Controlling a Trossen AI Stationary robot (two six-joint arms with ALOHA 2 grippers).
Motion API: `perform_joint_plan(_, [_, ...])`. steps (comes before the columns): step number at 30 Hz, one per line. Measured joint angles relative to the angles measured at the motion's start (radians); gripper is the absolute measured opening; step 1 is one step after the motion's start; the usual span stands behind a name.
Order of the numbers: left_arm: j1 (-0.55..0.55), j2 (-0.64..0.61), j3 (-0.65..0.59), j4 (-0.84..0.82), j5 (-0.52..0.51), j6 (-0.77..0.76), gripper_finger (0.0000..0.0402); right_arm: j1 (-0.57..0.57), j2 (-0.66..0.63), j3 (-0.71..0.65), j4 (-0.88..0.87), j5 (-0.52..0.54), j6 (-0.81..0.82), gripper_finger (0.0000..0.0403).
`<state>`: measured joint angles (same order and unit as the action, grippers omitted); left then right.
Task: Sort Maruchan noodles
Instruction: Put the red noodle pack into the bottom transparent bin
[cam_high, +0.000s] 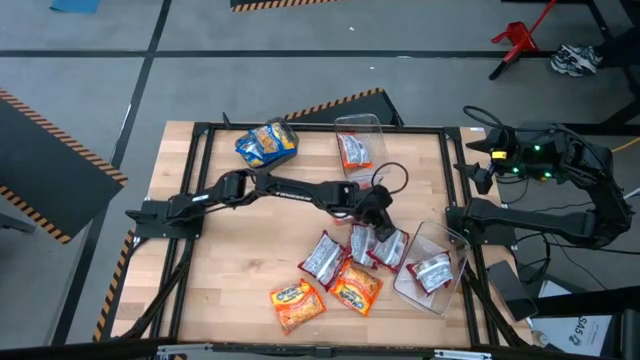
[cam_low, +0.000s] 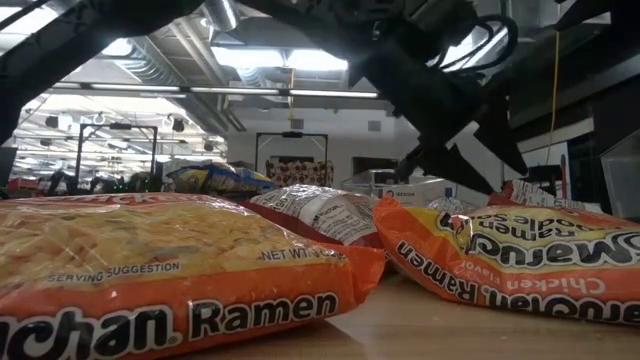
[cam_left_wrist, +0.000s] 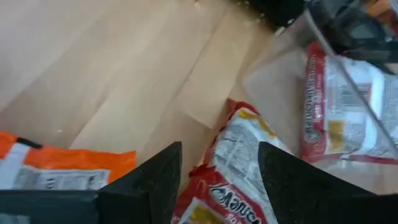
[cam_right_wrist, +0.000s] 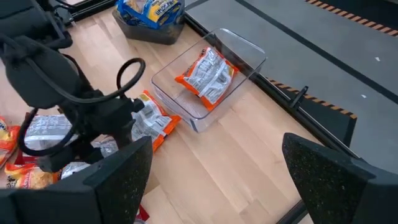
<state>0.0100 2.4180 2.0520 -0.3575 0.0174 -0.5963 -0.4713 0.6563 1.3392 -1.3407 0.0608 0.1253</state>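
I have two orange packets (cam_high: 328, 292) nearest at 6 o'clock, red packets (cam_high: 352, 250) just beyond. My left gripper (cam_high: 383, 230) hangs open and empty over a red packet (cam_left_wrist: 239, 163); right gripper (cam_right_wrist: 214, 180) waits open at 3 o'clock, blue packets (cam_high: 267, 142) farthest at 11

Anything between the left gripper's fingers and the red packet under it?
Nothing: in the left wrist view the left gripper stands open straight over the red packet, with no other item between.

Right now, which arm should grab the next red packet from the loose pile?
Left. The left gripper is stretched across the table with its open fingers straddling a red packet in the pile. The right gripper waits open at the table's right edge, farther from the pile.
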Motion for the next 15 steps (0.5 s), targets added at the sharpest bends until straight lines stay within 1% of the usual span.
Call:
perform_joint_plan(5, [-0.007, 0.001, -0.078, 0.095, 0.000, -0.050, 0.0215, 0.000, 0.000, 0.000, 0.000, 0.000, 0.000, 0.0347])
perform_joint_plan(7, [-0.011, 0.001, -0.098, 0.140, 0.000, -0.059, 0.0216, 0.000, 0.000, 0.000, 0.000, 0.001, 0.000, 0.0347])
perform_joint_plan(11, [-0.017, 0.001, -0.127, 0.167, 0.001, -0.111, 0.0216, 0.000, 0.000, 0.000, 0.004, 0.001, 0.000, 0.0347])
perform_joint_plan(15, [-0.020, 0.000, -0.162, 0.266, 0.000, -0.135, 0.0212, 0.000, 0.000, 0.000, 0.005, 0.001, 0.000, 0.0347])
